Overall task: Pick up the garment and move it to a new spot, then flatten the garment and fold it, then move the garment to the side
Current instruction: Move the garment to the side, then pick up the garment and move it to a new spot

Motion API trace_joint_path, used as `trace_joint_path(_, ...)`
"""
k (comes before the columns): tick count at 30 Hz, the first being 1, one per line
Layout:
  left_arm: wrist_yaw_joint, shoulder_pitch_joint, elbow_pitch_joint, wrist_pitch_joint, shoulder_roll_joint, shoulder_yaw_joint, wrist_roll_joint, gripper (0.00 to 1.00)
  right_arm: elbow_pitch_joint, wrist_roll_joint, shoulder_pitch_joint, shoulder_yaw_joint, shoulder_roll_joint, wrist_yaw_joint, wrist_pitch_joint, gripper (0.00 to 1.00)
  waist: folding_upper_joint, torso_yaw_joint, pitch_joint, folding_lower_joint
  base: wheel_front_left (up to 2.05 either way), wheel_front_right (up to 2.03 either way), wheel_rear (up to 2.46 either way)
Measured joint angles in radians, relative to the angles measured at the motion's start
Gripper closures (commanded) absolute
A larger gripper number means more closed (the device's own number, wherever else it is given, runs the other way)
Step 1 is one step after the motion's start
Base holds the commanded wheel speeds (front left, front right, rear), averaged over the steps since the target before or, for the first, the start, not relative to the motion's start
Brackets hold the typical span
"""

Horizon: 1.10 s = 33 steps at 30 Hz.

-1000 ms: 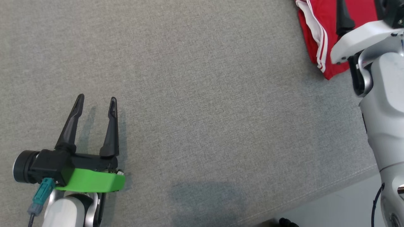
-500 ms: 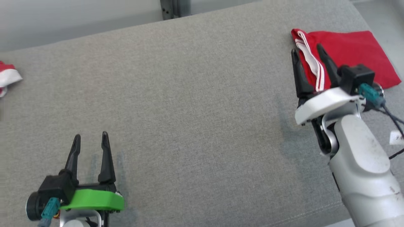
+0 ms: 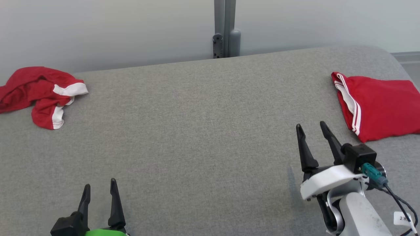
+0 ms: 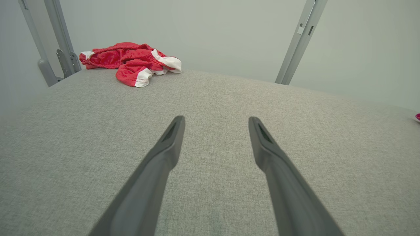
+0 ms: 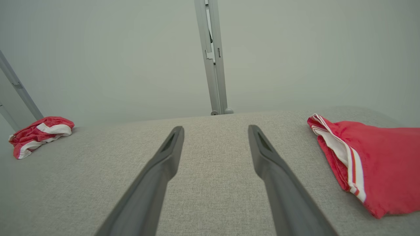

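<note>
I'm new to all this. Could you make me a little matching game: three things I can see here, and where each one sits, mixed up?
Things:
1. crumpled red garment
2. folded red garment
3. grey post

Places:
A. behind the far edge of the table, near the middle
B. at the table's right end
C. at the table's far left corner

Pairs: 1-C, 2-B, 3-A

At the lower right of the head view, the right pincer point(image 3: 310, 125) has two long, tapering black fingers point(image 3: 305, 150) on a curved white bracket point(image 3: 325, 182). Beside it sits a boxy black block point(image 3: 359, 155). A teal connector point(image 3: 372, 173) feeds thin black cables point(image 3: 398, 203) past a small white tag point(image 3: 403, 217) with dark writing. The forearm point(image 3: 361, 213) is pale silver-grey and faintly scuffed. At the lower left, the left pincer point(image 3: 100, 183) has matching fingers above a bright green bracket point(image 3: 105, 232).
</note>
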Motion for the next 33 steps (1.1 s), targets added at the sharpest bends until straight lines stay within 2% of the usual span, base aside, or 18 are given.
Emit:
trace_joint_path(8,-0.009,0.01,-0.002,-0.001,-0.016,-0.001,0.002,0.0,-0.037,0.016,0.065,0.032,0.003,0.0,0.0,0.0,0.0,0.047,-0.029,0.0,0.0,0.0,0.0)
trace_joint_path(22,-0.033,-0.009,-0.003,-0.001,-0.021,0.011,0.027,0.0,-0.049,0.02,0.1,0.055,0.003,0.0,0.006,0.0,0.0,0.045,-0.02,0.0,0.0,0.0,0.0)
trace_joint_path(33,-0.034,-0.014,-0.008,-0.001,-0.022,0.014,0.031,0.0,-0.049,0.015,0.099,0.053,0.003,0.0,0.011,0.0,0.0,0.053,-0.011,0.0,0.0,0.0,0.0)
